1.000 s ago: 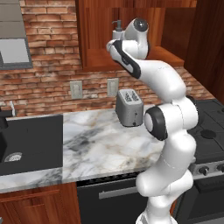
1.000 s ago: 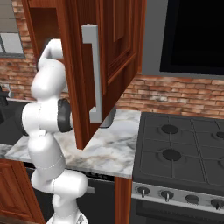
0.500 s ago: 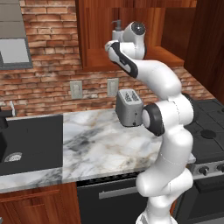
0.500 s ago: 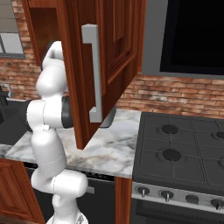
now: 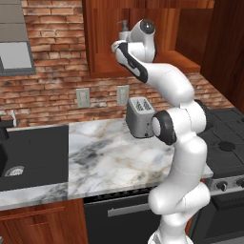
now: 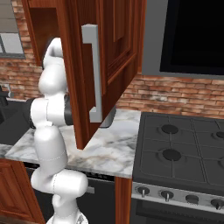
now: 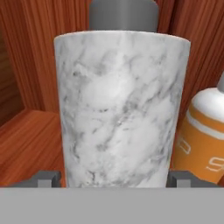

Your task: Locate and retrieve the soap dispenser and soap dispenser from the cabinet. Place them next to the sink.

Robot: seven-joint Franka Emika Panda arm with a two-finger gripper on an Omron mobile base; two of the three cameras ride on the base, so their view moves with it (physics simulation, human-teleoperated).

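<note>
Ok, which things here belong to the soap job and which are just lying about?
Job:
marbled soap dispenser, between the tool fingers
orange soap bottle, beside it
cabinet, open
sink

Lying about:
silver toaster
stovetop
marble counter
wall outlets

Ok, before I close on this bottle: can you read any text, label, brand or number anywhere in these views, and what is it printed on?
Orange bottle: white marks on its front, cut off by the edge of the hand view; one looks like "S" or "9", too partial to read.
Marbled soap dispenser: no text, only grey veining.
Stove knobs and toaster: no readable markings at this size.
</note>
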